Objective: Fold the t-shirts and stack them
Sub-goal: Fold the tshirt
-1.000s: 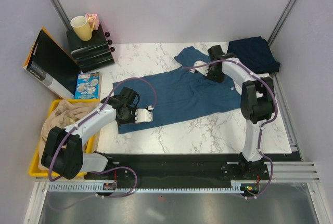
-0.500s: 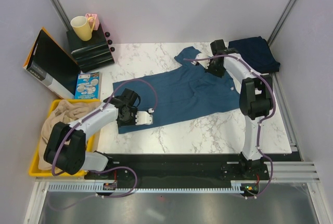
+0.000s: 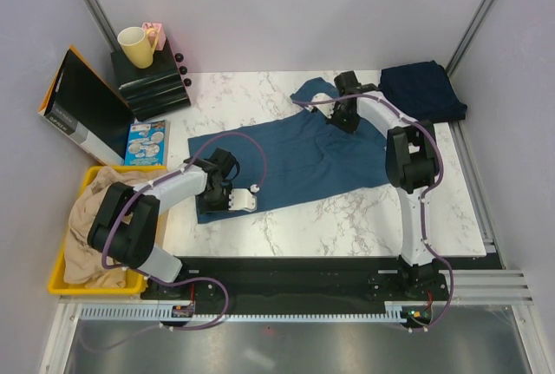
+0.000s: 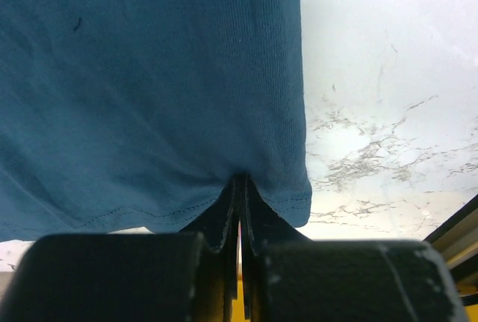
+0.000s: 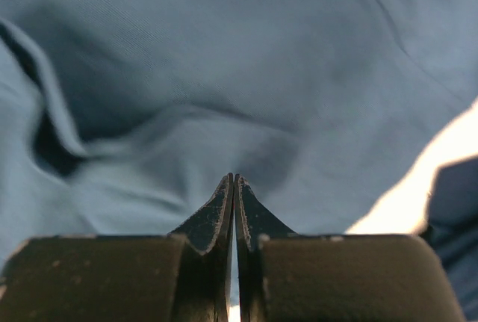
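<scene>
Change since a second ago: left gripper [image 3: 236,201] has slid toward 7 o'clock onto the near-left hem corner of the medium steel-blue cloth t-shirt [image 3: 295,153]. Its fingers, spread before, are now pressed together on the hem, which puckers at the tips in the left wrist view [image 4: 239,181]. Right gripper [image 3: 340,117] has moved toward 9 o'clock along the shirt's far edge. Its fingers are shut with no cloth between them, just over the shirt in the right wrist view [image 5: 233,180].

The steel-blue shirt lies spread flat at the centre of the white marble table [image 3: 347,218]. The darker navy t-shirt [image 3: 422,89] sits folded in the 1 o'clock corner, apart from it.

At 8 o'clock a yellow plastic tray [image 3: 59,284] holds beige crumpled cloth [image 3: 95,213]. At 10 o'clock are a small blue printed packet [image 3: 147,142], a black flat box with orange edge [image 3: 82,105] and a black stepped stand [image 3: 152,83] bearing a pale yellow mug [image 3: 136,46].

The box has white lettering, too small to read.
</scene>
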You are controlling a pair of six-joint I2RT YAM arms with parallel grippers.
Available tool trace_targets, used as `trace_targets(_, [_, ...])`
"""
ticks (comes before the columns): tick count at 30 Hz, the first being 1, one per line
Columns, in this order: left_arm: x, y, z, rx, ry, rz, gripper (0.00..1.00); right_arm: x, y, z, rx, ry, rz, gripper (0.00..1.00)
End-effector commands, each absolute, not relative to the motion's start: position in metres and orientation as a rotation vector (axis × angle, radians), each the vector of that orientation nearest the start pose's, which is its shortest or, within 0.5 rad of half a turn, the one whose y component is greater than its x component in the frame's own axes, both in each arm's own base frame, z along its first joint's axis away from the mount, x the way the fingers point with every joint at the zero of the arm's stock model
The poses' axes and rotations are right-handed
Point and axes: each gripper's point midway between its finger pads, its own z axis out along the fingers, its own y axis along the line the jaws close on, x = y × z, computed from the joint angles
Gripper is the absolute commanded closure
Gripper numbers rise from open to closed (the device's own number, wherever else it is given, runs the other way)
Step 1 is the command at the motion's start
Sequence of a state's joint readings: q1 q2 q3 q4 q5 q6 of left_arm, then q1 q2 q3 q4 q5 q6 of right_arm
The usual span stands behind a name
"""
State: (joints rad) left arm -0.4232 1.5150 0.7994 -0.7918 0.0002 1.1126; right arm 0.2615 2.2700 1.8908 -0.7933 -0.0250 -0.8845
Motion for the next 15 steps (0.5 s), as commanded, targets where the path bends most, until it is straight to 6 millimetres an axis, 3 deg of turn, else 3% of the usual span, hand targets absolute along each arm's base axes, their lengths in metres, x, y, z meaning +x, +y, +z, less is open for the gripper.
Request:
trace_targets(1, [0.225,-0.067,-0.005,2.158,2.193,-0.016,0.98,0.509,0.121,0.04,-1.462,2.288,-0.099,0.92])
trace_targets(8, [0.217,-0.061,-0.009,2.177,2.213,-0.017,0.98,0.513,0.102,0.009,-1.465,2.324,-0.211,0.94])
trace_targets(15, [0.187,-0.046,-0.019,2.212,2.282,-0.05,0.98,0.527,0.093,-0.002,-1.452,2.322,-0.279,0.94])
